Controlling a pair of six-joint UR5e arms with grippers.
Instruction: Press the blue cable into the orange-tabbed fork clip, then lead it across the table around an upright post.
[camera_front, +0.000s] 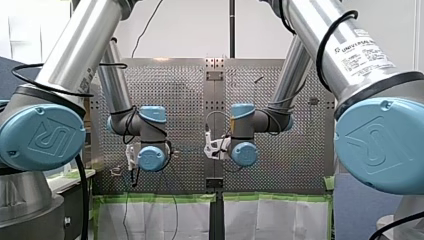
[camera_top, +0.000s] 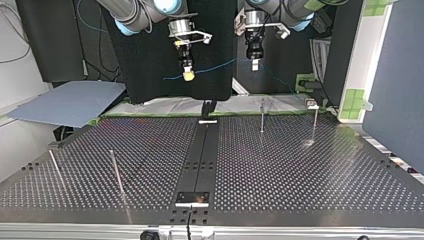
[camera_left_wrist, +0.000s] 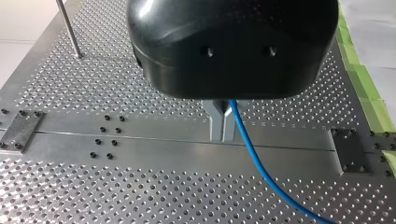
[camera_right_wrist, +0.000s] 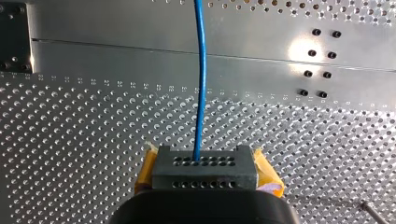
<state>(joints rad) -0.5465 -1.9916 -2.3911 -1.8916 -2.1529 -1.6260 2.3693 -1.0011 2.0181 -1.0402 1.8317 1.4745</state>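
In the top view both grippers hang high above the far edge of the perforated table (camera_top: 300, 170), and the thin blue cable (camera_top: 220, 65) is strung between them. My right gripper (camera_top: 188, 75), with yellow pads, is shut on the cable, and a short end trails past it. My left gripper (camera_top: 254, 63) is also shut on the cable, which then drops toward the table's far edge. In the left wrist view its metal fingers (camera_left_wrist: 215, 122) pinch the cable (camera_left_wrist: 261, 168). In the right wrist view the cable (camera_right_wrist: 201, 93) runs ahead from my right gripper (camera_right_wrist: 201, 161). I see no orange-tabbed clip.
Thin upright posts stand on the table: two at the top view's far right (camera_top: 262, 116) (camera_top: 315, 121) and two leaning ones near the left front (camera_top: 116, 172) (camera_top: 55, 167). A dark centre rail (camera_top: 202, 155) runs front to back. A grey sheet (camera_top: 70, 102) lies beyond the left corner.
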